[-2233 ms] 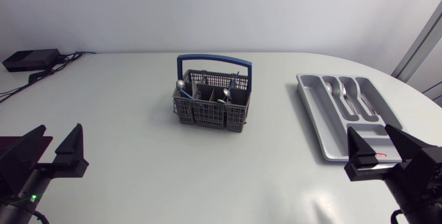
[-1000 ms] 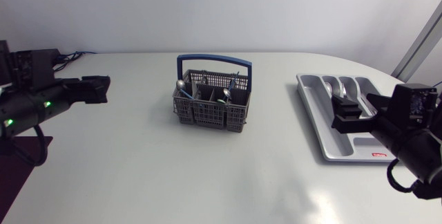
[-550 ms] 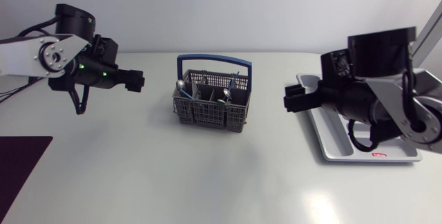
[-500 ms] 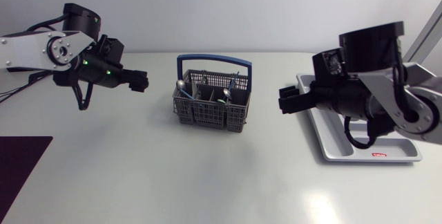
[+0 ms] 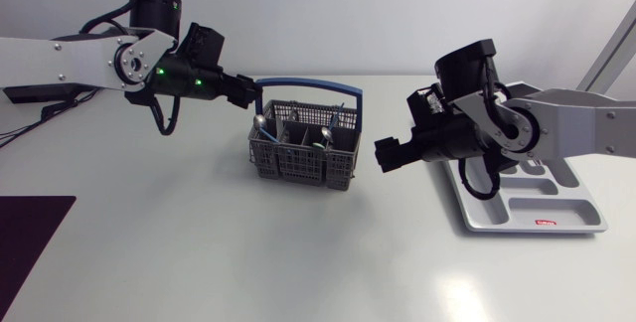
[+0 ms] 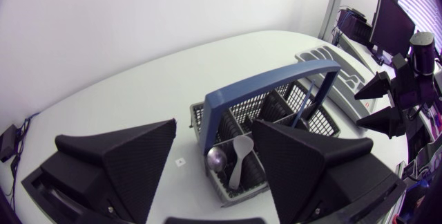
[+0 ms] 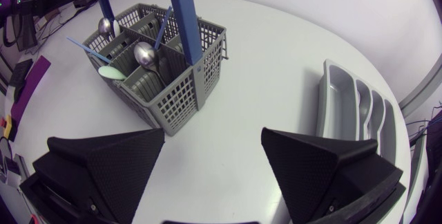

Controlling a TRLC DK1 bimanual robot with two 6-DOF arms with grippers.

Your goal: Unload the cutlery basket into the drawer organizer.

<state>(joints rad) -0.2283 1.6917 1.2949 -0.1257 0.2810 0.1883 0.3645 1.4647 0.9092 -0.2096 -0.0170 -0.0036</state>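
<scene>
The grey mesh cutlery basket (image 5: 301,153) with a blue handle (image 5: 308,87) stands mid-table, holding spoons (image 5: 260,122) and other cutlery. My left gripper (image 5: 246,98) hovers open at the handle's left end. In the left wrist view the left gripper (image 6: 214,165) has the basket (image 6: 276,110) and two spoons (image 6: 231,160) just ahead of it, with nothing between its fingers. Open as well, my right gripper (image 5: 388,155) hangs just right of the basket. From the right gripper (image 7: 214,165) I see the basket (image 7: 173,86) ahead and the grey drawer organizer (image 7: 352,110) off to one side.
My right arm covers part of the drawer organizer (image 5: 527,208) at the table's right. A black box with cables (image 5: 45,85) lies at the back left corner. A dark mat (image 5: 30,242) sits at the front left edge.
Both arms have swung in toward the basket. The left gripper moved right to the handle's end. The right gripper moved left, away from the organizer.
</scene>
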